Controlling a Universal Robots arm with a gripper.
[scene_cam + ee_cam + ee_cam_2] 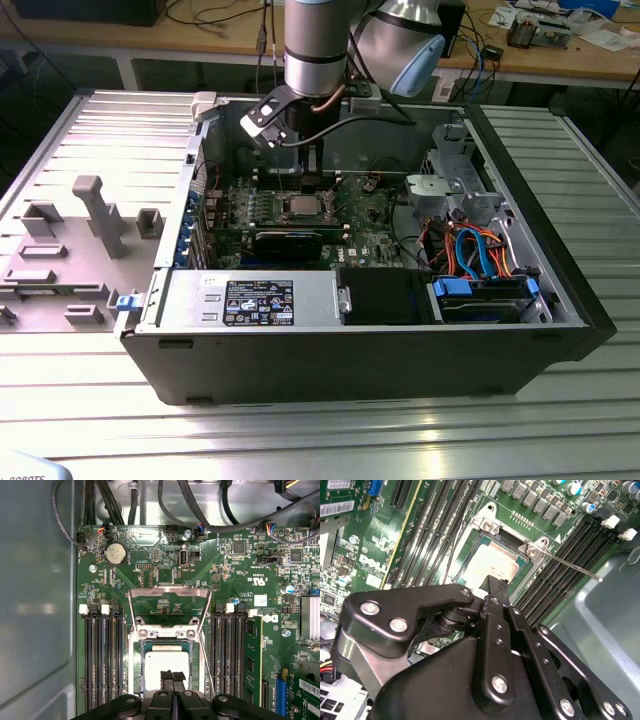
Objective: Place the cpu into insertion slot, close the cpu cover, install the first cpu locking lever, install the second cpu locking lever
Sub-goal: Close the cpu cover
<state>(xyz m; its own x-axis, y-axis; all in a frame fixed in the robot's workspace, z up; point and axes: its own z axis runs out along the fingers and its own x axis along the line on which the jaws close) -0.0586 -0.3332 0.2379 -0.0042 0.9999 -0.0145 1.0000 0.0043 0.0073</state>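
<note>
The cpu (159, 666) lies flat in the insertion slot (136, 666) on the green motherboard, its silver top showing in both wrist views (492, 562). The cpu cover (170, 592) stands raised on its hinge at one side of the slot, with board visible through its window. A thin locking lever (570, 566) sticks out free beside the slot. My gripper (173, 676) is shut with nothing between its fingers, its tip just over the edge of the cpu. In the exterior view the gripper (303, 180) hangs inside the open computer case, right above the slot (303, 207).
Black memory slots (102, 660) flank the slot on both sides, and one holds a memory stick (252, 660). Cables (200, 515) run along the case wall. Exterior view: power supply (250, 300) in front, drive cage (455, 190) at the right, grey fixture plate (80, 240) at the left.
</note>
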